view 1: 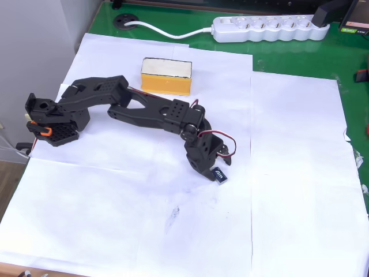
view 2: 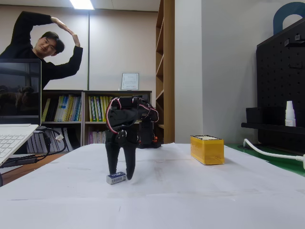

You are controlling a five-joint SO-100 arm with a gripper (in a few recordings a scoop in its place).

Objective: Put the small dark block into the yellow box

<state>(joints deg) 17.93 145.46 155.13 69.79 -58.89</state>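
Gripper [view 2: 121,172]: fingers spread, tips at the paper, straddling the small dark block [view 2: 116,178], not yet clamped | Block: on the white paper [view 1: 288,190], long axis across the jaws | Yellow box [view 1: 166,76]: well apart, beyond the arm; you close first, then carry there.

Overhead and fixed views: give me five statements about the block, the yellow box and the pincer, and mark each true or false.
1. The small dark block lies on the white paper. True.
2. The block is inside the yellow box. False: it lies on the paper, well apart from the box.
3. The pincer points down, its fingertips at the block. True.
4. The pincer has lifted the block off the table. False: in the fixed view the block rests on the paper.
5. The white power strip lies on the white paper. False: it lies on the green surface beyond it.
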